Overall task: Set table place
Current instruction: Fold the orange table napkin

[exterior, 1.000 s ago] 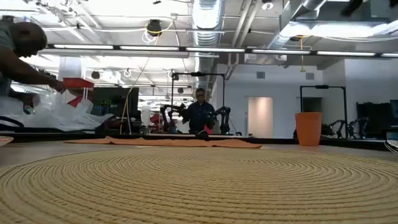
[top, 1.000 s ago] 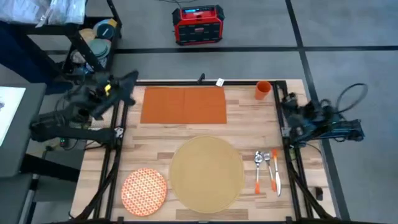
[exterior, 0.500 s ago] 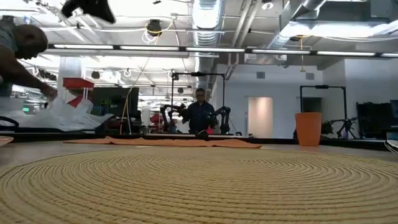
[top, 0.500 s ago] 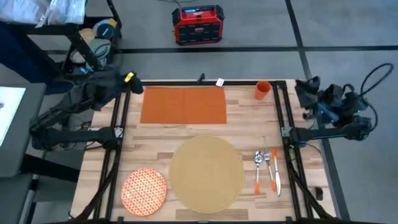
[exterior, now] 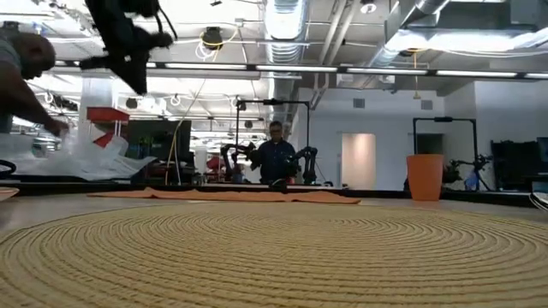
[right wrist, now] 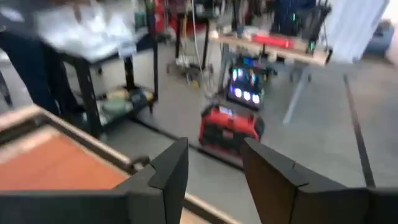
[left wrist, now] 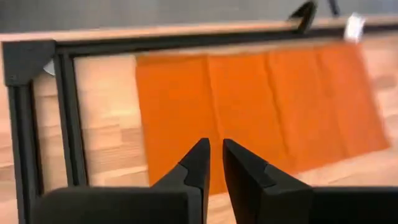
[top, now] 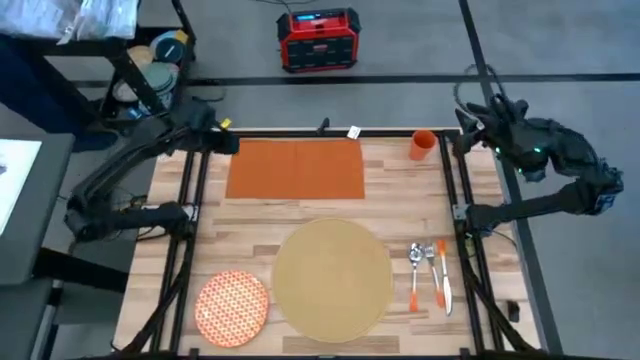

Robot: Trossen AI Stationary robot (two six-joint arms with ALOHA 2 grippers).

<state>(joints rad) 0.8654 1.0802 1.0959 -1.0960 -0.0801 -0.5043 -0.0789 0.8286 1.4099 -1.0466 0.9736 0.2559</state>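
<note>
Dark fingers of the left pincer (left wrist: 213, 163) are seen nearly together, only a thin slit between them, nothing held; it hangs over the far left corner of the surface (top: 250, 222), just above the left end of the rust-orange napkin (top: 296, 168). The right pincer (right wrist: 214, 167) is spread wide and empty, raised near the far right corner, pointed out at the room toward a red box (right wrist: 228, 130) on the floor, close to the small orange cup (top: 422, 145).

Light wood planks with a black metal frame (top: 190, 195) make up the surface. The napkin is laid flat along the far edge, creased in panels. The round woven placemat (top: 332, 277) is set at the near middle, coiled texture plain in the low view. The orange-patterned plate (top: 232, 307) sits just beside it at the near left, not on it. Orange-handled cutlery (top: 431, 276) lies on bare wood to the right. Open wood is left between napkin and placemat
</note>
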